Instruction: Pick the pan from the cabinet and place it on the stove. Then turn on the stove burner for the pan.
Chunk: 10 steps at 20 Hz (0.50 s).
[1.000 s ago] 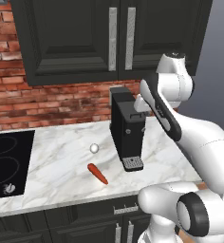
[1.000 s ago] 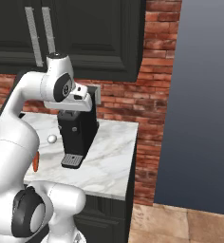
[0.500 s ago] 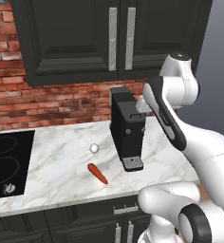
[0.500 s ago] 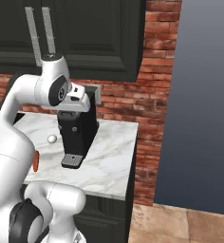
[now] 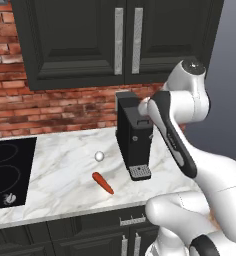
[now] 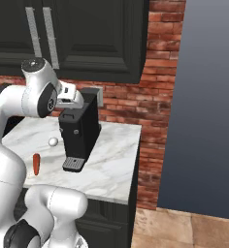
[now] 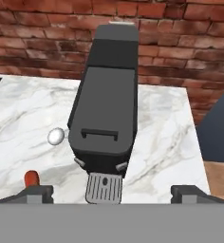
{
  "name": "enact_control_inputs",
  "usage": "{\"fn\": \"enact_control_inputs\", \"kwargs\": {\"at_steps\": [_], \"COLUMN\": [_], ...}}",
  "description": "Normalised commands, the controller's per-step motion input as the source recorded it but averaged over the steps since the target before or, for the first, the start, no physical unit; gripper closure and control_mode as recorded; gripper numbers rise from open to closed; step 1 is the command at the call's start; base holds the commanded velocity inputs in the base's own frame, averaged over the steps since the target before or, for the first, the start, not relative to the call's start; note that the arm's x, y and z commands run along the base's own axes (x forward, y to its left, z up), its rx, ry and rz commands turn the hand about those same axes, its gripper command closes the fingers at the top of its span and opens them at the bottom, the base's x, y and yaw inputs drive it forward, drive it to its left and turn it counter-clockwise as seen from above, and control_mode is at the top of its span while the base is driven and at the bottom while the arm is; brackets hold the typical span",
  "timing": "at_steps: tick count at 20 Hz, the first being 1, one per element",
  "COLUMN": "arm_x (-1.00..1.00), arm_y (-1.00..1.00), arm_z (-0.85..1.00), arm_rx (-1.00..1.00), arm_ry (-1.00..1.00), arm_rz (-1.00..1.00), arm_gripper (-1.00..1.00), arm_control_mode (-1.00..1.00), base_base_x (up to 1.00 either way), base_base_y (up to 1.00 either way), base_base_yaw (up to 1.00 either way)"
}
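The cabinet (image 5: 85, 42) hangs above the counter with both raised-panel doors shut and its two silver bar handles (image 5: 127, 41) side by side; it also appears as the cabinet (image 6: 94, 38) in the right base view. The pan is hidden. The stove (image 5: 7, 167) lies at the counter's left end, with small knobs near its front edge. My gripper (image 7: 113, 193) is open, its fingertips (image 7: 38, 192) spread wide with nothing between them. It hovers over the top of a black coffee machine, well below the cabinet doors, as the gripper (image 5: 143, 108) in the left base view.
A black coffee machine (image 5: 135, 140) stands on the marble counter (image 5: 65, 175) against the brick wall. A carrot (image 5: 103, 183) and a small white ball (image 5: 99, 156) lie to its left. The counter ends just right of the machine (image 6: 80, 133).
The arm's upper joint has drifted slightly right and down. The jaws have spread wide apart. Nothing on the counter has moved.
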Motion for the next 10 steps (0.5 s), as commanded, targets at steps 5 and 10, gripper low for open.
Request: {"fn": "enact_control_inputs", "kwargs": {"at_steps": [5,10], "arm_x": [0.0,0.0], "arm_y": [0.26,0.27], "arm_z": [0.48,0.56], "arm_rx": [0.0,0.0], "arm_ry": [-0.28,-0.26], "arm_rz": [0.0,0.0], "arm_gripper": [-1.0,-1.0], "arm_control_mode": [-1.0,-1.0], "base_base_x": [0.0,0.0], "base_base_y": [0.0,0.0], "base_base_yaw": [0.0,0.0]}}
